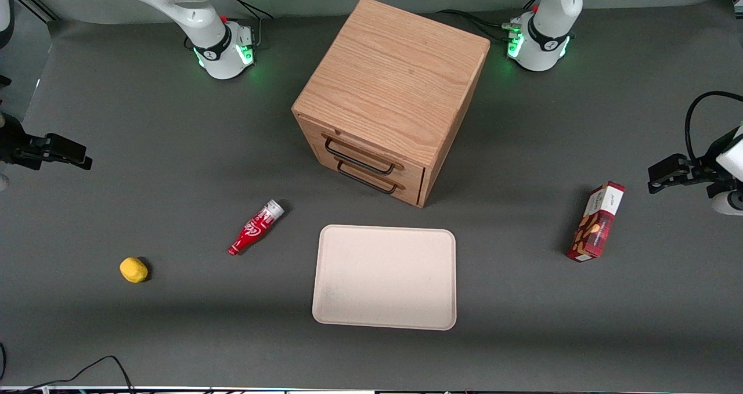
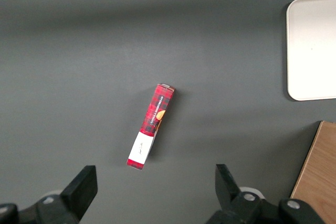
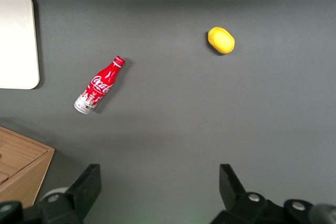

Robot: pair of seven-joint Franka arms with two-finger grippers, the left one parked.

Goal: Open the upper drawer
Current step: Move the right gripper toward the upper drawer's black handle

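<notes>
At working arm's end of table, well apart from cabinet (image 1: 390, 95), my gripper (image 3: 157, 190) hung above bare mat, fingers spread wide, empty. Upper drawer (image 1: 364, 152) sat shut at cabinet front, above lower drawer (image 1: 371, 176). Judged rigid wood, light slide. Best hold: middle of thin black bar handle (image 1: 359, 156); slippery wire, needs square grip.

A robotics lab: two arm bases (image 1: 223, 49) bolted onto a grey-matted table (image 1: 174, 150) with trailing cables (image 1: 87, 371).
</notes>
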